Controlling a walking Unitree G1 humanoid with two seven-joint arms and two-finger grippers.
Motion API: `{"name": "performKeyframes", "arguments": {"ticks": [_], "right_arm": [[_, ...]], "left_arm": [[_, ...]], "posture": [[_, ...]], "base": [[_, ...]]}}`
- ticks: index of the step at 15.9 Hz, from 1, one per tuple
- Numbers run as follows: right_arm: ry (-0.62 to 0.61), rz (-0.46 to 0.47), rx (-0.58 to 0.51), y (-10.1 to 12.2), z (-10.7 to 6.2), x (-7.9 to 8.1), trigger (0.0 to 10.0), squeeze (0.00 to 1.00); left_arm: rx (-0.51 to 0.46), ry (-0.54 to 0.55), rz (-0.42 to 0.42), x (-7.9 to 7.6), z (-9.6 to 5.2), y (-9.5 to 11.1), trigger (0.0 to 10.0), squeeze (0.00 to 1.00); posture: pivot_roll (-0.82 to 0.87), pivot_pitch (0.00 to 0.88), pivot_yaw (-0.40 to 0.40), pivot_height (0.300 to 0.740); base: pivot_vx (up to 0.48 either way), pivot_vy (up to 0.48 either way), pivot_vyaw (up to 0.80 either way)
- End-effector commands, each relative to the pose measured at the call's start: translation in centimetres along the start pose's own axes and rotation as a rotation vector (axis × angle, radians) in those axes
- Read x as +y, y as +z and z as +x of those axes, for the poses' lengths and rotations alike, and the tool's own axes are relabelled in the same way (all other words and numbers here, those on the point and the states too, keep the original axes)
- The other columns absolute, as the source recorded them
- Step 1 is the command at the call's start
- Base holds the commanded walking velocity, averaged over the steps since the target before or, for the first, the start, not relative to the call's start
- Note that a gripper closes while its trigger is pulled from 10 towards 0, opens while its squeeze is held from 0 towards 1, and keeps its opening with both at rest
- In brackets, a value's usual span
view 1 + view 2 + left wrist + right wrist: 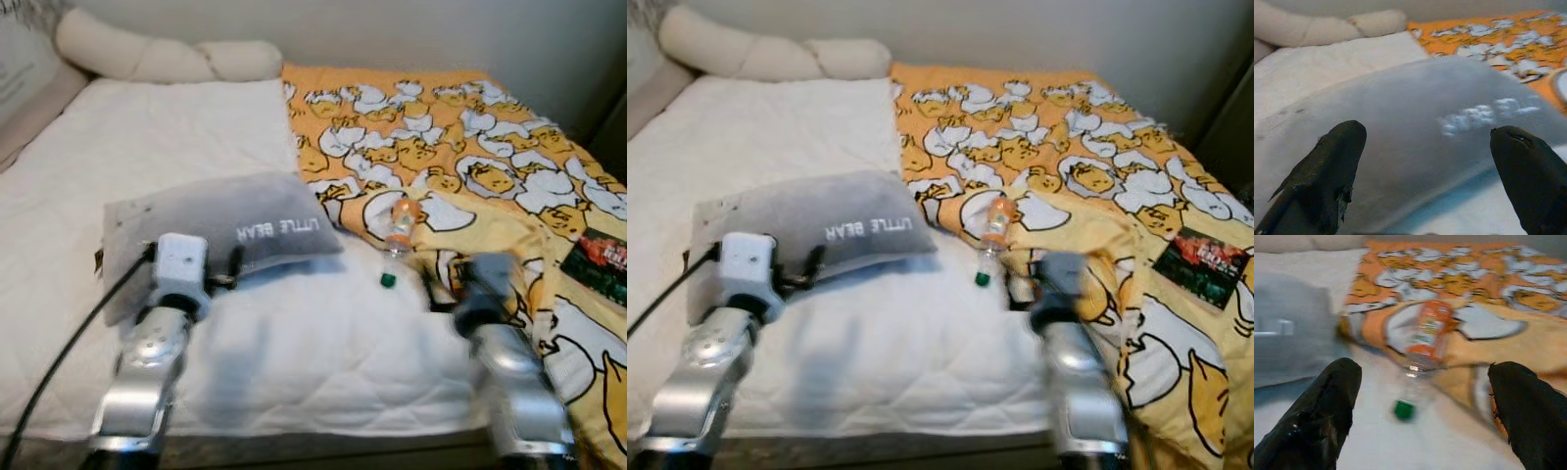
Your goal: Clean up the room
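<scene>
I have both arms stretched out over the near edge of the bed (147, 147), which carries a white quilted cover. My left gripper (1430, 161) sits at the near edge of the grey pillow (216, 230) printed "LITTLE BEAR". In the left wrist view its two black fingers (1327, 171) stand wide apart with the pillow's grey face between and beyond them, and I see nothing clamped between them. I cannot tell whether they touch the fabric.

My right gripper (1420, 406) points at a plastic bottle (398, 235) with an orange label and a green cap. The bottle lies on its side where the white cover meets the edge of the orange blanket (460, 127), which is patterned with white-and-yellow cartoon figures. The cap end points toward me, resting on the white cover. In the right wrist view its fingers (1528, 406) are also spread wide, one on each side of the bottle but short of it, holding nothing.

A long cream bolster (157, 54) lies along the head of the bed by the wall. A dark packet with red print (602, 259) rests on the blanket at my far right.
</scene>
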State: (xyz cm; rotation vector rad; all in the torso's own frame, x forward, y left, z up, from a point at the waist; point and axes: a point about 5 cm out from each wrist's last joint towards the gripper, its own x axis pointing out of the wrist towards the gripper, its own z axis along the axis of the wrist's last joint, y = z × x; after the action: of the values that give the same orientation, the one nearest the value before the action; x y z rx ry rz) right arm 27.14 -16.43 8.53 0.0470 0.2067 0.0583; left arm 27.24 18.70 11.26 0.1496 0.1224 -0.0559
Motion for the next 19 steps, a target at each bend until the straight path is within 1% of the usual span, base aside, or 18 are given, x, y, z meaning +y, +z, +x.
{"name": "performKeyframes", "arguments": {"ticks": [1,3,6,9,11,13,16,18,19], "right_arm": [[0.001,-0.018,-0.016,0.5,0.0,-0.8,10.0,1.00],[-0.006,-0.002,-0.011,0.4,-0.1,-0.8,10.0,1.00],[-0.019,-0.006,0.003,0.1,-0.2,-1.0,10.0,1.00],[-0.031,-0.012,0.007,0.0,-0.1,-1.2,10.0,1.00],[-0.044,-0.017,0.011,0.0,-0.1,-1.4,10.0,1.00],[-0.061,-0.019,0.014,0.0,-0.1,-1.6,10.0,1.00],[-0.099,-0.021,0.020,-0.1,0.0,-2.3,10.0,1.00],[-0.117,-0.037,0.020,0.0,0.0,-2.6,10.0,1.00],[-0.120,-0.044,0.021,0.0,0.0,-2.7,10.0,1.00]], "left_arm": [[-0.020,-0.031,-0.002,-0.8,0.2,0.5,10.0,0.77],[-0.015,-0.036,-0.006,-0.9,0.2,0.4,10.0,0.76],[-0.010,-0.041,-0.017,-1.0,0.1,0.2,10.0,0.74],[-0.009,-0.049,-0.020,-1.2,0.2,0.2,10.0,0.67],[-0.006,-0.049,0.003,-1.2,0.2,0.1,10.0,0.68],[-0.007,-0.045,-0.006,-1.1,0.2,0.1,10.0,0.69],[-0.003,-0.036,-0.008,-1.0,0.3,0.0,10.0,0.69],[-0.004,-0.035,-0.010,-1.0,0.3,0.0,10.0,0.69],[-0.005,-0.035,-0.012,-1.0,0.3,0.0,10.0,0.69]], "posture": [[-0.07,0.000,-0.033,0.740],[-0.07,0.000,-0.033,0.740],[-0.07,0.000,-0.033,0.740],[-0.07,0.000,-0.034,0.740],[-0.07,0.000,-0.034,0.740],[-0.07,0.000,-0.034,0.740],[-0.07,0.000,-0.037,0.740],[-0.07,0.000,-0.037,0.740],[-0.07,0.000,-0.037,0.740]], "base": [[0.307,0.000,0.80],[0.142,0.000,0.64],[0.000,0.000,0.00],[0.000,0.000,0.00],[0.000,0.000,0.00],[0.000,0.000,0.00],[0.000,0.000,0.00],[0.270,0.000,0.00],[0.311,0.000,0.80]]}}
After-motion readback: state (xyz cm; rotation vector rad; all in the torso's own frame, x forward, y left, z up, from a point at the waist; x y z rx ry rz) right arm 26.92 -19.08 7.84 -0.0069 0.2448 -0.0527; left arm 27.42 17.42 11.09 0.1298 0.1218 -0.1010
